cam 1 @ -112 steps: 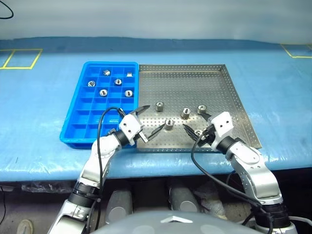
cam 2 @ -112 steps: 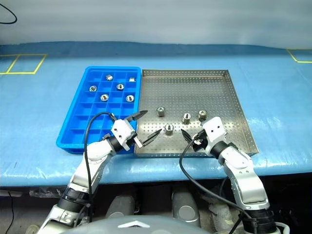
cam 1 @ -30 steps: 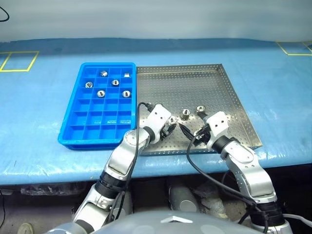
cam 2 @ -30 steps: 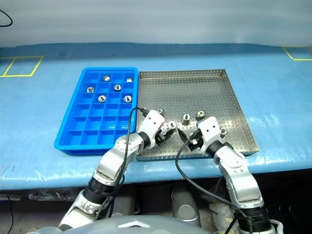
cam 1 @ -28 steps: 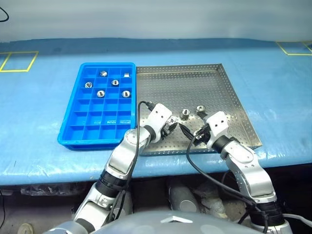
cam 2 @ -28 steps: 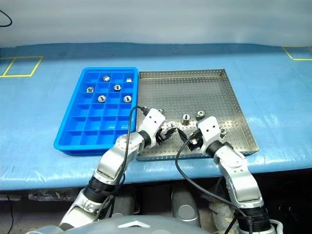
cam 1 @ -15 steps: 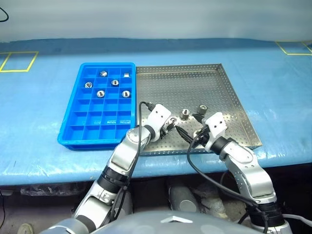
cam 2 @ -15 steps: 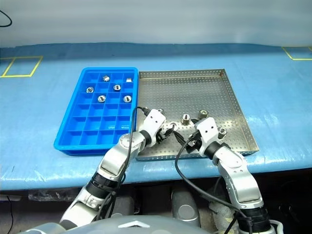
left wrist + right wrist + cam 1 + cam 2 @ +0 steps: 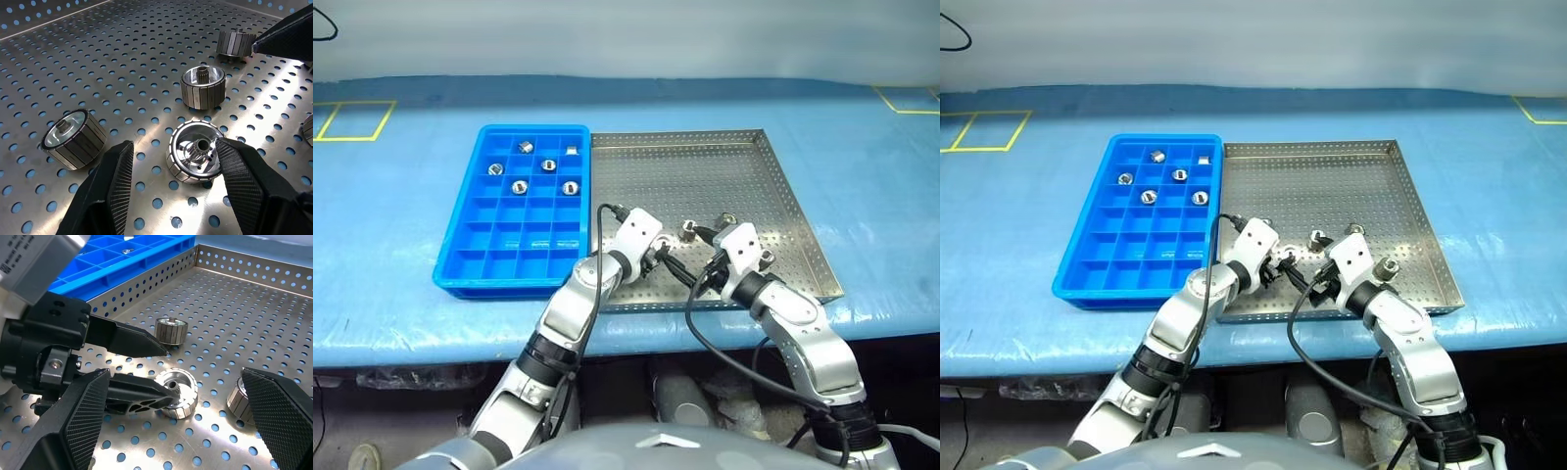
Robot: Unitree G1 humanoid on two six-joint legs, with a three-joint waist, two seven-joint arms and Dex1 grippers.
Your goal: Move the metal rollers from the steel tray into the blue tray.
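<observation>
Presently, one of the metal rollers [image 9: 195, 152] is bracketed on the steel tray [image 9: 705, 166] by the spread fingers of the left gripper [image 9: 176, 188]; one finger touches it, yet no grip is closed. The right gripper [image 9: 178, 423] is held wide open nearby. Six rollers are lodged in the blue tray [image 9: 480, 240].

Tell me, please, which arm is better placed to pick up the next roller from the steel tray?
Left. The left gripper already straddles a roller, one finger touching it; the right gripper stands open farther back.
</observation>
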